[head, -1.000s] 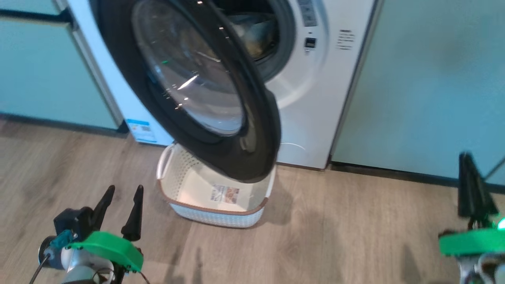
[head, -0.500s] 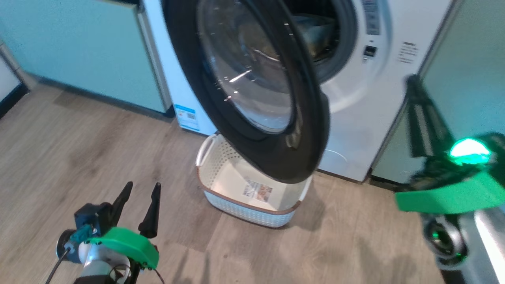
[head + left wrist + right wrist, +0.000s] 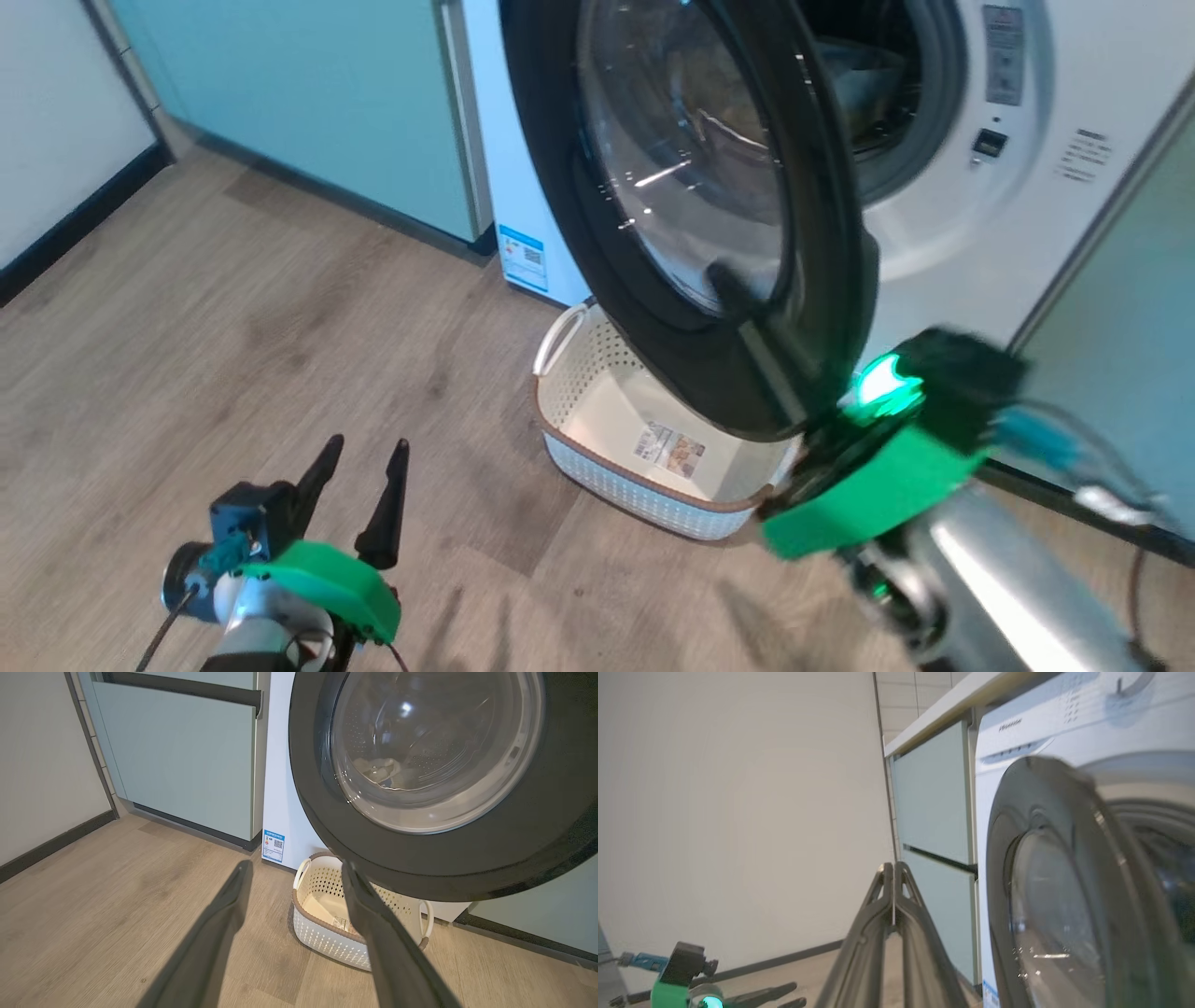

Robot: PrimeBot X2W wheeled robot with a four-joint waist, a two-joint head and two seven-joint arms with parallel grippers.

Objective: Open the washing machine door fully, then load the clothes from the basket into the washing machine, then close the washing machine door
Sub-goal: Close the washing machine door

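The washing machine (image 3: 943, 233) is white, and its door (image 3: 691, 187), black-rimmed with a glass bowl, stands partly open over the basket (image 3: 644, 439). The cream basket holds only a label on its floor. Pale clothes (image 3: 379, 768) show through the door glass, inside the steel drum. My right gripper (image 3: 724, 278) is shut and lies across the door's lower outer face; whether it touches I cannot tell. In the right wrist view its closed fingertips (image 3: 893, 867) point left of the door (image 3: 1064, 896). My left gripper (image 3: 366, 453) is open and holds nothing, well above the floor left of the basket (image 3: 327, 933).
Pale green cabinets (image 3: 327, 112) flank the machine on the left and also on the right (image 3: 1120, 308). A white wall with dark skirting (image 3: 65, 224) closes the far left. Wooden floor (image 3: 233, 355) stretches between the wall and the basket.
The head camera has turned, shifting the whole picture right. My right arm has swung in from the far right to the door's outer face, fingers still shut. The left gripper stays open.
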